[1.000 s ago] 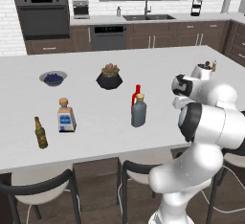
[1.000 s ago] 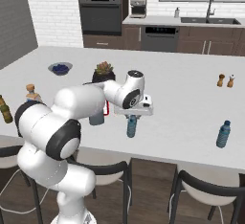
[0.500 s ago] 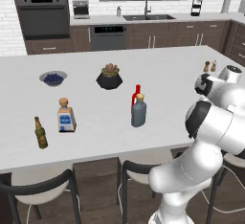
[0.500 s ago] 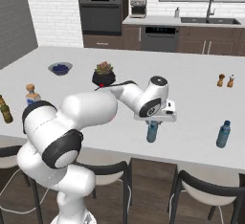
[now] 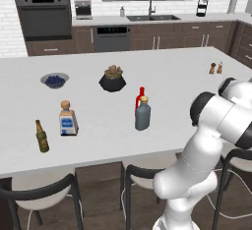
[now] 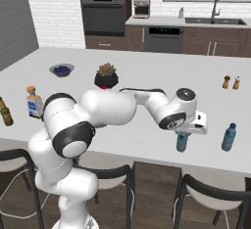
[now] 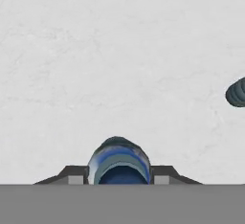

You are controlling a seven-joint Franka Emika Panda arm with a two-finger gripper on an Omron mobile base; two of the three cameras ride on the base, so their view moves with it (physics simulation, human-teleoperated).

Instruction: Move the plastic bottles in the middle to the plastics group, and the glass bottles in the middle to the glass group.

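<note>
My gripper (image 6: 182,136) is shut on the small teal-blue plastic bottle (image 6: 182,144), which hangs upright near the counter's front edge, right of centre. In the hand view the bottle's top (image 7: 118,162) sits between my dark fingers (image 7: 72,176). A second blue plastic bottle (image 6: 228,137) stands a short way to the right, and its lower end shows at the right edge of the hand view. The stout grey tan-capped bottle (image 5: 142,115) and the slim red bottle (image 5: 141,95) behind it stand mid-counter. The clear square bottle (image 5: 68,119) and the brown beer bottle (image 5: 42,136) stand at the left.
A potted plant (image 5: 112,78) and a bowl of blueberries (image 5: 54,80) sit further back on the white counter (image 5: 172,76). Two small brown shakers (image 6: 230,82) stand at the far right. Dark stools (image 6: 206,194) line the near side.
My arm has swung to the right along the counter's front with the teal-blue bottle in the gripper, from near the grey bottle to close beside the other blue bottle.
</note>
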